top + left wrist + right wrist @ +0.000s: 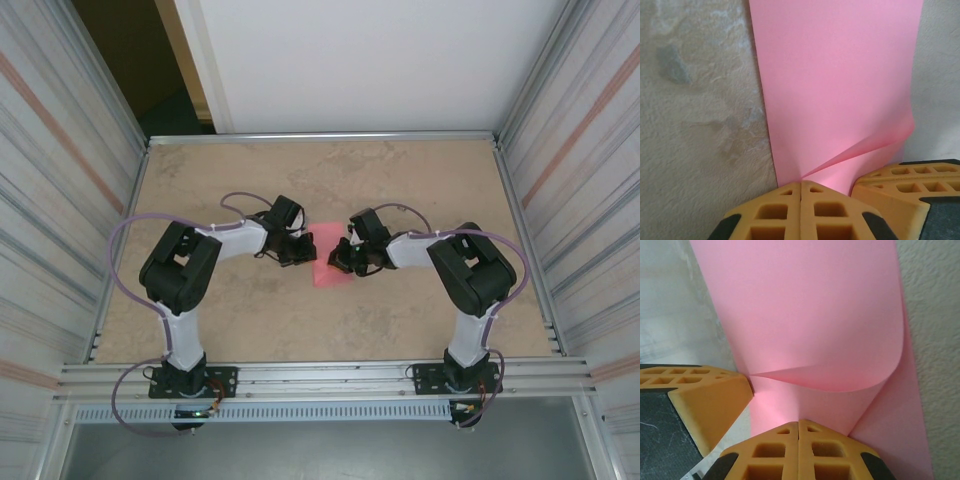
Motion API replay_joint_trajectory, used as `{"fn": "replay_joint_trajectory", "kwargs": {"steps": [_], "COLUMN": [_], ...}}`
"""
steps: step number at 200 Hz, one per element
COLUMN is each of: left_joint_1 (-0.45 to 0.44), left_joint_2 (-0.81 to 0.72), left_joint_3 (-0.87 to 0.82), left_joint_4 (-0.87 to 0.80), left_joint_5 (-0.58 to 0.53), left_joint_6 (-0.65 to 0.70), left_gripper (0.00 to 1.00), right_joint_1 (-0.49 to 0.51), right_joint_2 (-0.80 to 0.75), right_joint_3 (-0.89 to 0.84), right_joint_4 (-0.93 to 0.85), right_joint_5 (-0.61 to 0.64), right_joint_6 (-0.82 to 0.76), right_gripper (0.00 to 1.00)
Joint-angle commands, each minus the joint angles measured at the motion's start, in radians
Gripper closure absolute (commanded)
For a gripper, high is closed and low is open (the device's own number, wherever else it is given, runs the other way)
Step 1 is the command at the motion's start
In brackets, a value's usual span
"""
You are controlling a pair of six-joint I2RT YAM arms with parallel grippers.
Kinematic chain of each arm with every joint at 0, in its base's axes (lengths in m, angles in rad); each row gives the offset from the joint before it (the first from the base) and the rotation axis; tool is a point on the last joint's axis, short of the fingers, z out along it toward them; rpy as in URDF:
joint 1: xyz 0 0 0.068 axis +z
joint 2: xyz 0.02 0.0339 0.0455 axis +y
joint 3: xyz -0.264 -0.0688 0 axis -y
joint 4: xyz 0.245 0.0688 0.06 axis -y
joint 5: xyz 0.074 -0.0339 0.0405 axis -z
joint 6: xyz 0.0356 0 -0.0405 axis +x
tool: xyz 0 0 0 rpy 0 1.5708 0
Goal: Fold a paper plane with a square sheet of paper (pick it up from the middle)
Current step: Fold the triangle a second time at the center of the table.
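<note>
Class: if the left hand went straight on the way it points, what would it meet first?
The thin pink paper sheet that the left hand pinches; beyond it, probably the beige tabletop.

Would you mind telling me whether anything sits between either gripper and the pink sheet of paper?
Nothing visible does. The left gripper and right gripper each have their fingers shut on the thin pink square sheet of paper, close beside each other.
</note>
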Motion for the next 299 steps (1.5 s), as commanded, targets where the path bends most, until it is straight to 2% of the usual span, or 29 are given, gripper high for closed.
{"fn": "replay_joint_trajectory", "kwargs": {"steps": [1, 44, 71, 115, 153, 196, 224, 252, 277, 299], "left_joint_1": [0.003, 0.006, 0.004, 0.003, 0.004, 0.005, 0.010, 0.011, 0.011, 0.012], "left_joint_2": [0.067, 0.075, 0.072, 0.079, 0.079, 0.082, 0.090, 0.093, 0.090, 0.084], "left_joint_3": [-0.021, -0.028, -0.014, 0.002, -0.003, -0.008, -0.006, 0.005, 0.024, 0.034], "left_joint_4": [-0.139, -0.127, -0.129, -0.136, -0.146, -0.154, -0.154, -0.142, -0.137, -0.138], "left_joint_5": [-0.126, -0.109, -0.096, -0.090, -0.099, -0.118, -0.116, -0.095, -0.077, -0.066], "left_joint_6": [0.024, 0.031, 0.039, 0.041, 0.041, 0.047, 0.051, 0.057, 0.064, 0.069], "left_gripper": [0.95, 0.95, 0.95, 0.94, 0.94, 0.95, 0.95, 0.94, 0.94, 0.94], "right_joint_1": [-0.029, -0.071, -0.060, 0.005, 0.004, -0.075, -0.162, -0.209, -0.178, -0.103], "right_joint_2": [-0.014, -0.122, -0.177, -0.058, 0.022, 0.045, 0.012, -0.054, -0.120, -0.123], "right_joint_3": [-0.060, -0.106, -0.056, 0.079, 0.116, 0.050, -0.007, -0.004, 0.037, 0.055], "right_joint_4": [-0.040, -0.035, -0.073, -0.104, -0.092, -0.058, -0.042, -0.088, -0.157, -0.162], "right_joint_5": [0.035, 0.067, 0.086, 0.059, 0.048, 0.042, 0.037, 0.053, 0.074, 0.060], "right_joint_6": [-0.017, -0.030, -0.099, -0.128, -0.111, -0.101, -0.103, -0.149, -0.202, -0.192], "right_gripper": [0.99, 0.98, 0.97, 0.98, 0.98, 0.99, 0.98, 0.98, 0.98, 0.99]}}
